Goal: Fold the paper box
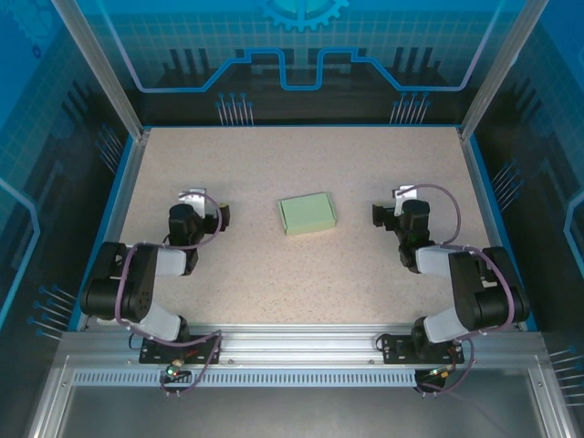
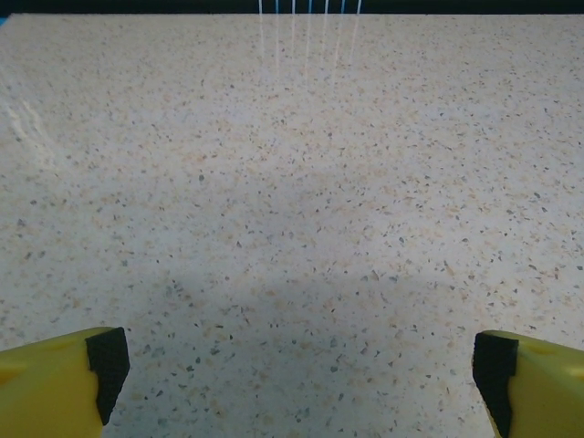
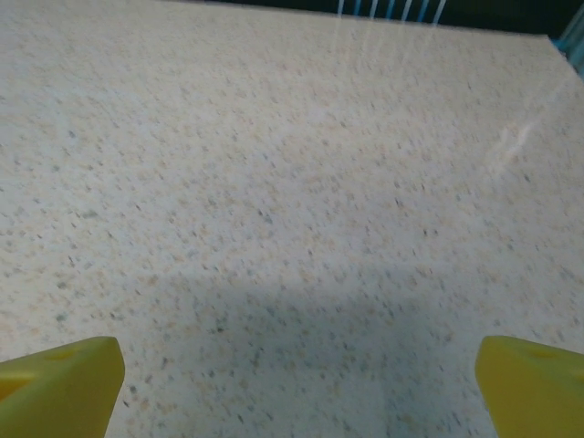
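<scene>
Judged complete, nothing visibly left: paper box [image 1: 307,214] lying as closed shallow block on table [image 1: 274,283], between left pincer [image 1: 222,216] and right pincer [image 1: 377,214], both wide, empty, well apart from it.

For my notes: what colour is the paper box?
Pale mint green; the paper box shows best in the top view.
</scene>
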Action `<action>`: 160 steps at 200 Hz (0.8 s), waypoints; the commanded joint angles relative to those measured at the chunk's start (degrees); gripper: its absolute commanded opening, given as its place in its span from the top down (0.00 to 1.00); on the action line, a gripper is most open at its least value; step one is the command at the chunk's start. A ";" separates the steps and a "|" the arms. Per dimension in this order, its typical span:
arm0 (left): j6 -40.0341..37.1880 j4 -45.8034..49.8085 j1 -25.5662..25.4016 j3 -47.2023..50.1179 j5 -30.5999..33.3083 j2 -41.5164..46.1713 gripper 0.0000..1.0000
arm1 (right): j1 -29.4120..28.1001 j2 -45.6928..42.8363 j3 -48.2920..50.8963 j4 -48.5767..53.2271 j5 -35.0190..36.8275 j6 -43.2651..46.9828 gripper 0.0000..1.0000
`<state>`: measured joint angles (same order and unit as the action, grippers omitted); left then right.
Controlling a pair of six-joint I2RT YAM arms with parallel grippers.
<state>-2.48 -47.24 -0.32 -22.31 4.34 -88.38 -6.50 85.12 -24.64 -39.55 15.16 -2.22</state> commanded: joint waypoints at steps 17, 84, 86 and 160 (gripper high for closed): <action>2.07 -5.00 0.67 0.26 -4.13 -0.37 0.01 | 2.05 1.15 0.67 -5.30 -6.16 1.62 0.00; 2.09 -5.14 0.61 0.41 -3.46 -0.35 0.01 | 1.96 1.01 0.56 -4.91 -6.09 1.75 0.00; 2.12 -5.14 0.65 0.37 -3.48 -0.34 0.01 | 2.01 1.01 0.56 -4.92 -6.15 1.75 0.00; 2.13 -5.05 0.67 0.31 -3.57 -0.35 0.01 | 1.94 1.01 0.57 -4.92 -6.05 1.70 0.00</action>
<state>-1.41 -50.06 -0.05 -22.31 2.46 -88.51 -5.19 85.65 -24.16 -42.13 9.78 -1.17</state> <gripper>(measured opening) 0.989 0.997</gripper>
